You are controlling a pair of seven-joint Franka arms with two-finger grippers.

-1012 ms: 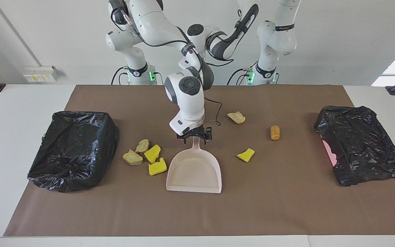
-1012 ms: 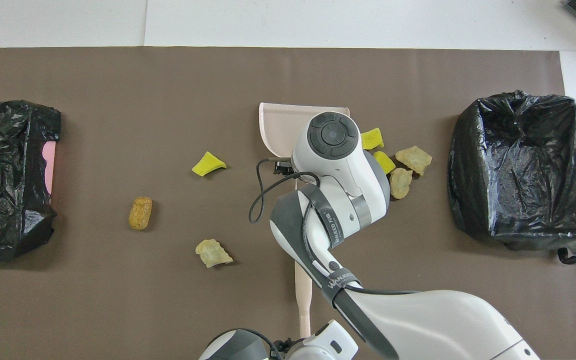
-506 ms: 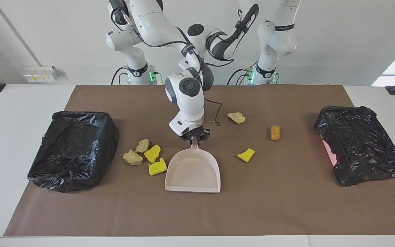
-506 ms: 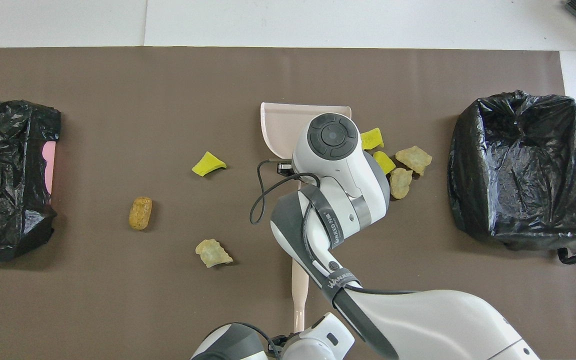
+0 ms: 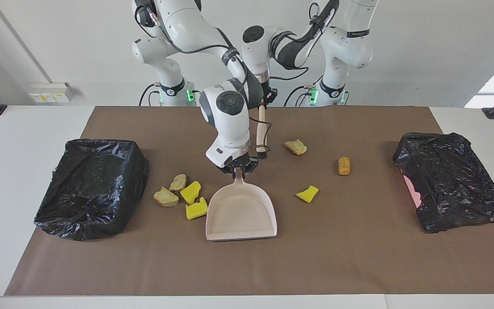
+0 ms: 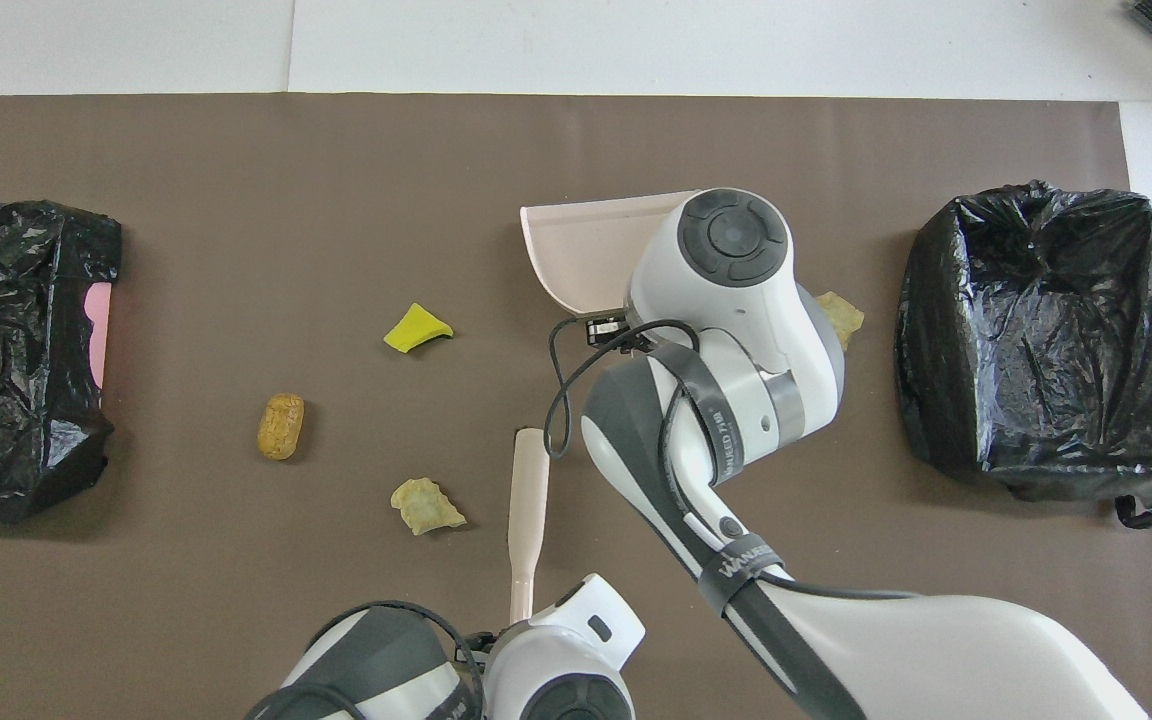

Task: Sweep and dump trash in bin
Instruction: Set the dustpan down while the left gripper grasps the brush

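We judge the task barely begun: both tools are in hand, but nothing is swept up. In the centre of the facing frame the right hand (image 5: 239,169) is clamped shut on the handle of the pink dustpan (image 5: 240,212), whose pan is empty and opens toward the bottom of the frame. Just above it, in the upper middle of the frame, the left hand (image 5: 267,95) is closed tight on the top of a pale sweeping stick (image 5: 261,126), which hangs down over the brown mat (image 5: 358,257); we cannot make out its working end. All seven lumps of the trash (image 5: 191,192) lie on the mat. Four sit in a cluster beside the dustpan toward the right arm's end of the worktop, the nearest yellow wedge (image 5: 197,210) just beside the pan's wall. The other three are spread out toward the left arm's end. A black-bagged bin (image 5: 92,186) stands at one end of the frame and a second bin (image 5: 453,180) at the other, and we see no trash in either. Left to do: push the lumps into the pan, carry it to a bin and tip it out.
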